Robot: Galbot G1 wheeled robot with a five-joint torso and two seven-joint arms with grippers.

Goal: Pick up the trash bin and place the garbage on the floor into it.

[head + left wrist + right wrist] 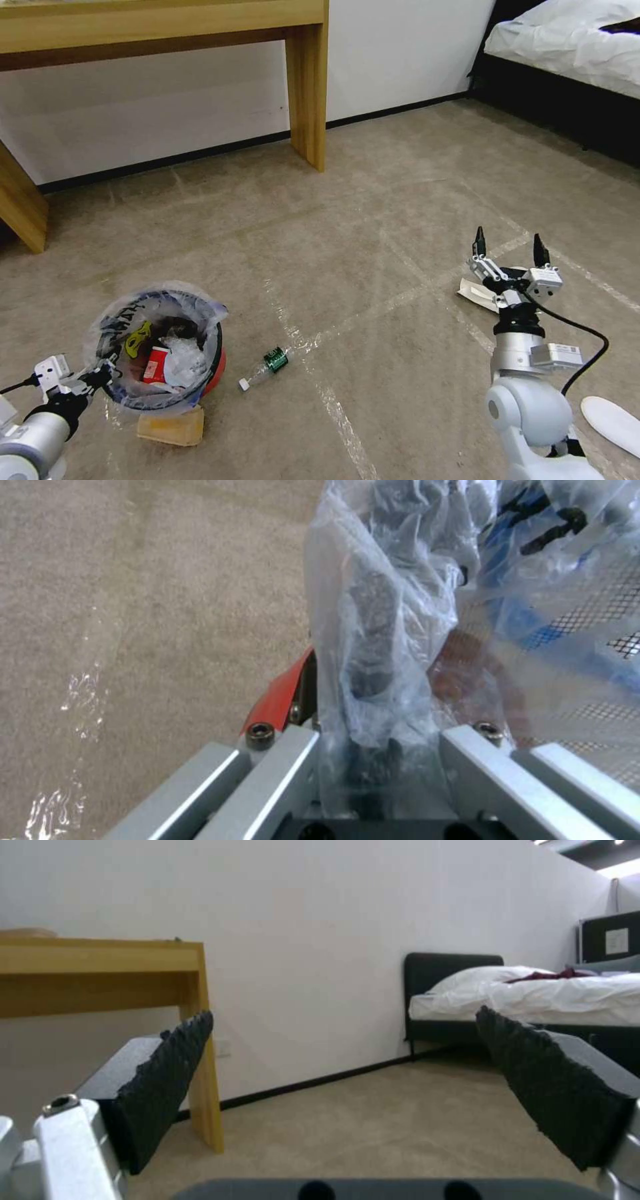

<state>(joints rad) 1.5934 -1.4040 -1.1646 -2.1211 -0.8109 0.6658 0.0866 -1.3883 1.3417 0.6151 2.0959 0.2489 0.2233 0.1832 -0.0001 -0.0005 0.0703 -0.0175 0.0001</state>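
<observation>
My left gripper (100, 377) is clamped on the trash bin (215, 373) rim, fingertips buried under the crinkled liner, so I can't see them directly. Bin's red, w/ clear bag printed blue, black, yellow; inside I make out a red wrapper (155, 365) and white tissue, rest unclear. It is held up off the floor (373, 220). Just beside the bin: a tan paper bag (171, 427), partly tucked under it, and a small clear bottle (264, 367) w/ green label. Right gripper (510, 248) is well away from the bin, fingers spread apart, empty, above a white wrapper (476, 293) that's half hidden.
</observation>
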